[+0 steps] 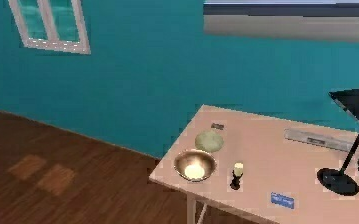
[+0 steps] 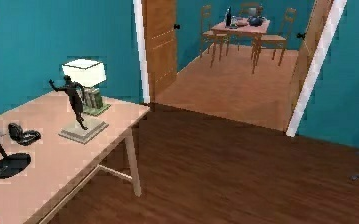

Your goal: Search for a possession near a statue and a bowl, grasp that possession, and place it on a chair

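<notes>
Teal walls and a dark wood floor surround a pale table [image 1: 257,150], seen in both views.

In the forward view, a blue card [image 1: 282,200] lies nearest, by the table's near edge. Left of it stands a small dark stand with a pale top [image 1: 237,172] (too small to name). Just left of that is the bowl [image 1: 194,166], metal-coloured with something pale inside. A black lamp [image 1: 339,178] stands at the right. Behind the bowl and close to it sits a green ball [image 1: 208,141], and just beyond that lies a small dark bit [image 1: 218,126]. A long grey bar [image 1: 317,140] lies farther right. A white window [image 1: 49,22] is on the far wall, upper left.

In the arm side view, a black round base [image 2: 7,165] sits near the left edge, with a dark lump [image 2: 24,135] just behind it. Farther right the statue [image 2: 75,105], a dark figure on a flat plinth, stands near the table's end. A white-shaded lamp [image 2: 85,70] is right behind it. Beyond, a doorway with a wooden door [image 2: 159,45] leads to a far room, where chairs [image 2: 215,38] ring a second table [image 2: 249,27].

Which small item is the possession I cannot tell (the card and the dark bit both lie near the bowl). The gripper's state cannot be told.
</notes>
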Motion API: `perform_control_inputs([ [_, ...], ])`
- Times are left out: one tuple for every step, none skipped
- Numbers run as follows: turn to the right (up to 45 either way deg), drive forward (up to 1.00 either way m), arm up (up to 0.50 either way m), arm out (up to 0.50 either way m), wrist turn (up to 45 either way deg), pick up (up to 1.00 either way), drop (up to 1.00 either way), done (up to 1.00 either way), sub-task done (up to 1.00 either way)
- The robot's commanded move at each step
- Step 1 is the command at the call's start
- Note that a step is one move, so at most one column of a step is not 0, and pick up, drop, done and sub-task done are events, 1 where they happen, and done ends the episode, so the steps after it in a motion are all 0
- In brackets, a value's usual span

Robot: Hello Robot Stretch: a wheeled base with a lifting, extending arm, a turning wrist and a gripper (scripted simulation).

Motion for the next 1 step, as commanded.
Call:
perform_control_inputs([
  [0.0,0.40,0.00,0.00,0.0,0.00,0.00,0.00,0.00],
])
